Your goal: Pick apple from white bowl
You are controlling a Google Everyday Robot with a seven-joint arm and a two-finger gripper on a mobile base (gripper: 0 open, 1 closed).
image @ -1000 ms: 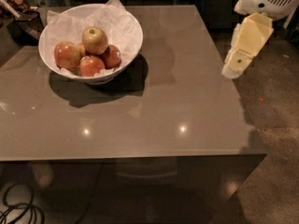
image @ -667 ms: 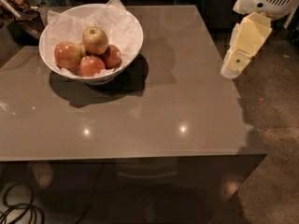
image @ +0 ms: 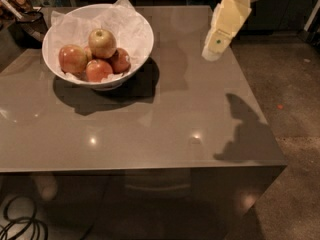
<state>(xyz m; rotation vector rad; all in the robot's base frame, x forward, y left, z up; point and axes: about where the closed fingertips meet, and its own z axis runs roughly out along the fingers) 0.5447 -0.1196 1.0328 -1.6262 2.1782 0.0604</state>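
The apple [image: 102, 43] is the palest one, yellow-gold with a dark stem dimple. It sits on top of three redder apples [image: 73, 59] in the white bowl [image: 109, 82]. The bowl is lined with crumpled white tissue [image: 121, 15] and stands at the back left of the grey table [image: 150, 129]. My gripper [image: 213, 53], cream-coloured, hangs from the upper right and points down and to the left. It is above the table's back right part, well to the right of the bowl and apart from it. It holds nothing.
Dark objects [image: 24, 20] lie beyond the bowl at the back left corner. The table's front edge [image: 140, 168] and right edge [image: 260, 109] drop to a speckled floor [image: 295, 134]. Black cables [image: 20, 225] lie on the floor at the bottom left.
My gripper has moved left and slightly up, from over the table's right edge to nearer the bowl. The bowl and apples have not moved.
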